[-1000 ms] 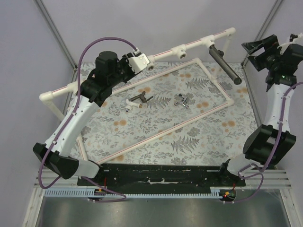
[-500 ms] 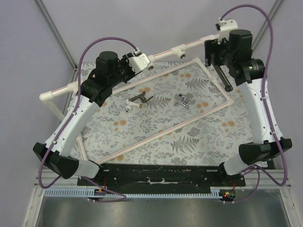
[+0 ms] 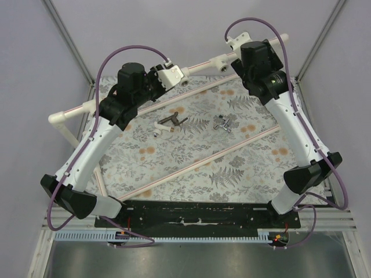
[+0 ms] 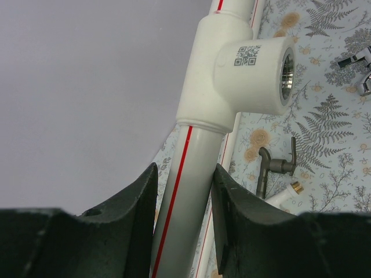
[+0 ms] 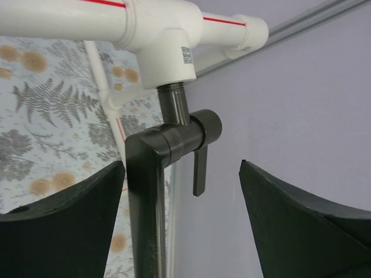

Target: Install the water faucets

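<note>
The pipe frame point(image 4: 184, 174) is smooth white plastic with a soft sheen. Its socket point(image 4: 249, 63) has a threaded metal lining. The long faucet point(image 5: 165, 147) is dark metal, satin rather than glossy. The short faucet point(image 4: 277, 167) is dull grey metal with a white end and a brassy tip. The cross-handled faucet point(image 4: 358, 61) is bright polished metal. The fern-printed table cover point(image 3: 243, 168) looks matt. The fingers point(image 4: 130, 214) of the left gripper point(image 4: 184, 169) and right gripper point(image 5: 182, 163) are matt black plastic.

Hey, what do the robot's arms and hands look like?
The left arm and right arm have white links, black joints and a looping purple cable. The left hand and right hand each have two dark, curved fingers.
</note>
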